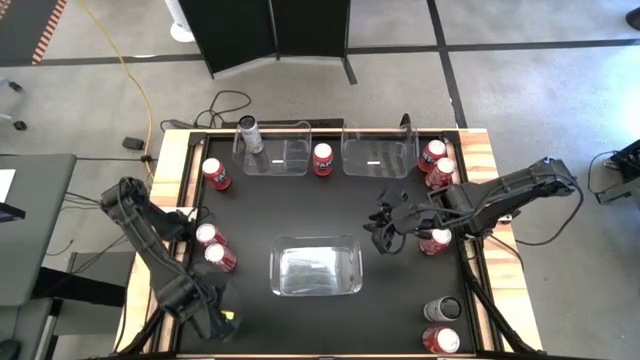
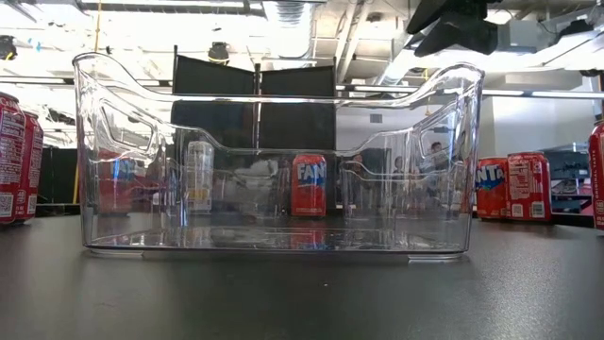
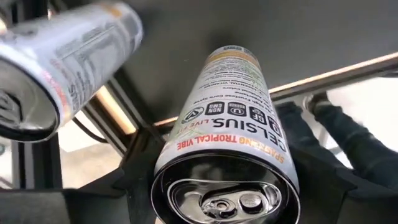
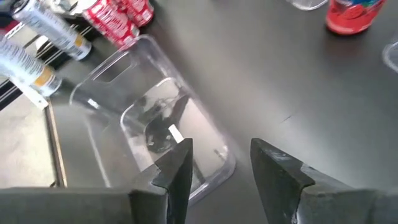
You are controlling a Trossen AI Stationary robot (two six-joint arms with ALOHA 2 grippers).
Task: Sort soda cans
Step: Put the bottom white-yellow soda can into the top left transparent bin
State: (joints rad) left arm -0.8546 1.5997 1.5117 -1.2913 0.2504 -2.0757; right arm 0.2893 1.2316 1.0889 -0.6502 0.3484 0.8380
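From above, the black bench [image 1: 300, 205] with pale wooden edges stands on a grey floor, with a yellow cable [image 1: 135, 75] and a dark folding screen [image 1: 275, 30] beyond its far side. Two clear rectangular plastic bins [image 1: 275, 155] sit at the far edge and a third clear bin [image 1: 316, 268] sits mid-bench with open surface all around it. Red cylindrical soda cans [image 1: 214, 246] stand in a pair at the left edge, with others far right, between the far bins and at the near right corner. The left hand [image 1: 213, 318] is at the near left corner, and the right hand [image 1: 385, 228] hovers right of the middle bin. At bench height, the middle bin fills the foreground. A red can [image 2: 309, 184] behind it reads "FAN", and ceiling ducts and lights show overhead. The left wrist view shows the left hand grasping a slim silver-white metal can [image 3: 227, 124] printed "CELSIUS LIVE FIT" and "SPARKLING TROPICAL VIBE", with a second silver can [image 3: 56, 62] beside it. The right wrist view shows the right hand released, its fingers [image 4: 177, 171] apart with nothing between them, above bare bench by the middle bin.
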